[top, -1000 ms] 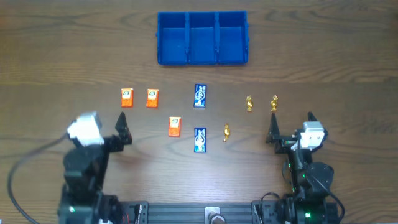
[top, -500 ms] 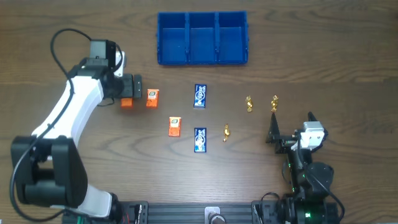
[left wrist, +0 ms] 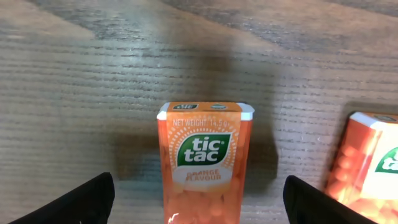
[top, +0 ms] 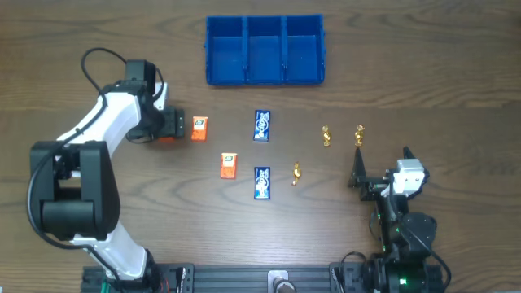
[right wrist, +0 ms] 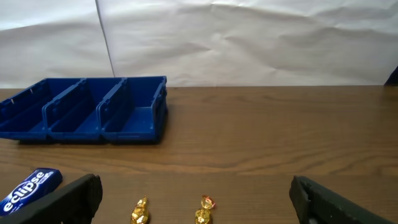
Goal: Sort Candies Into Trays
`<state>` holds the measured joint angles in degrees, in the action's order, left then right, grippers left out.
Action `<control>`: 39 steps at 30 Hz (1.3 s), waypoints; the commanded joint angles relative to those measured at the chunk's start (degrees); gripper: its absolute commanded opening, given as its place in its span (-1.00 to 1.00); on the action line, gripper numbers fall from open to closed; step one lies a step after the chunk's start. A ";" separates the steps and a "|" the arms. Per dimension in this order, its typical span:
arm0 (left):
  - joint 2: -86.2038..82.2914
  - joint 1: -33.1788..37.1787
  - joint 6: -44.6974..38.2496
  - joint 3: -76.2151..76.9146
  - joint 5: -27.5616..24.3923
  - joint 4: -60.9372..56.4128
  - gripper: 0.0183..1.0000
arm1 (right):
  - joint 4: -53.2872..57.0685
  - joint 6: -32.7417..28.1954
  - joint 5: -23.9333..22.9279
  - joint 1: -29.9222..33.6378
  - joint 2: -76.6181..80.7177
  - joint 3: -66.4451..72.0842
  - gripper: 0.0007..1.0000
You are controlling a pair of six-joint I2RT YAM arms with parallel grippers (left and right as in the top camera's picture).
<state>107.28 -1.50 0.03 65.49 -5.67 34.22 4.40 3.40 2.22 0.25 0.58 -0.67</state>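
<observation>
Left jaws stand released astride the orange candy box (left wrist: 205,163); right jaws, parked, are also released. Closing off-centre could skew it into the neighbouring orange box (left wrist: 372,163) just beside.

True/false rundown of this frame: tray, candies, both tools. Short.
1. All three compartments of the blue tray are empty. True.
2. The left tool is shut on a blue box. False: it is open, with one finger on either side of an orange box that lies on the table.
3. Three gold-wrapped candies lie on the table. True.
4. The right tool holds a gold candy. False: it is open and holds nothing.
</observation>
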 commanded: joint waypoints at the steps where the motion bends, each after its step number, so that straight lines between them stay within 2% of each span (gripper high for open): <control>1: 1.44 0.22 -0.24 -0.15 0.57 -0.46 0.65 | 0.13 -0.26 0.46 0.20 -0.42 0.22 1.00; 3: 2.12 0.22 -0.26 -0.15 0.66 -0.63 0.59 | 0.13 -0.26 0.46 0.20 -0.42 0.22 1.00; 9: 2.14 0.20 0.22 -0.15 0.68 -0.57 -0.10 | 0.13 -0.26 0.46 0.20 -0.42 0.22 1.00; 15: 2.12 0.20 0.85 -0.13 0.70 -0.66 -0.37 | 0.13 -0.26 0.46 0.20 -0.42 0.22 0.99; 22: -8.24 -3.04 4.76 2.05 -0.26 -1.14 -0.37 | 0.13 -0.26 0.46 0.20 -0.42 0.22 1.00; 26: -15.52 -10.56 10.62 14.67 5.09 1.03 -0.35 | 0.13 -0.26 0.46 0.20 -0.42 0.22 1.00; 28: -12.39 -14.78 12.20 24.39 8.92 2.78 -0.35 | 0.13 -0.26 0.46 0.20 -0.42 0.22 1.00; 32: 0.81 -20.22 14.45 40.35 11.98 6.01 -0.34 | 0.13 -0.26 0.46 0.20 -0.42 0.22 1.00; 37: 15.39 -20.63 18.23 48.04 11.58 7.37 -0.34 | 0.13 -0.26 0.46 0.20 -0.42 0.22 1.00; 39: 17.92 -20.09 18.43 48.04 9.81 7.08 -0.34 | 0.13 -0.26 0.46 0.20 -0.42 0.22 1.00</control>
<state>121.56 -22.85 15.99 111.98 4.64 40.99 4.40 3.40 2.22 0.25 0.58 -0.67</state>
